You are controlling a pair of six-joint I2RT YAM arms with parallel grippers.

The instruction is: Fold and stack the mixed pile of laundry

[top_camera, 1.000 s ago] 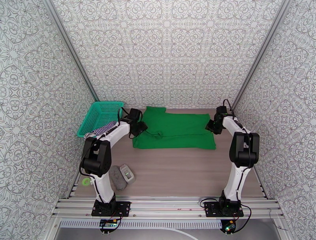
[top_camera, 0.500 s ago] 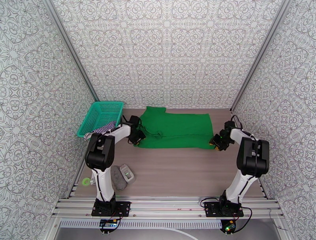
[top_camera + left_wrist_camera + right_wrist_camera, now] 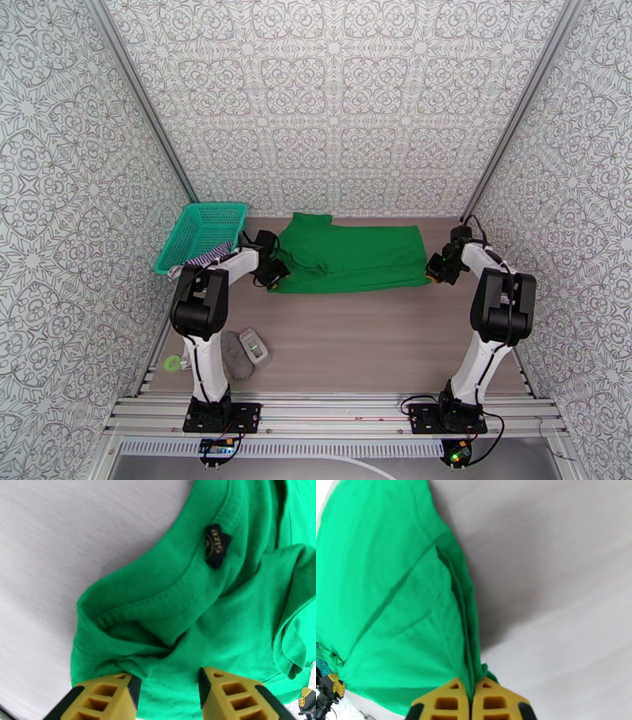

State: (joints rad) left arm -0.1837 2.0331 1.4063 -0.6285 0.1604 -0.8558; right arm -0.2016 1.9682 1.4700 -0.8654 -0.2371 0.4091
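With the right gripper (image 3: 471, 684) pinched shut on the hem corner of the shirt (image 3: 355, 256), spread across the far middle of the table (image 3: 355, 347), and the left gripper (image 3: 168, 679) half-spread over the bunched shoulder, grip unclear, both ends should lift level so the fold lands square.

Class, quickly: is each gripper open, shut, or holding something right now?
Left gripper: open, jaws astride the bunched green shirt.
Right gripper: shut on the green shirt's edge.

L hand (image 3: 168, 693), jaws apart, at bunched green shirt (image 3: 189, 610) w/ black collar tag (image 3: 216, 545)
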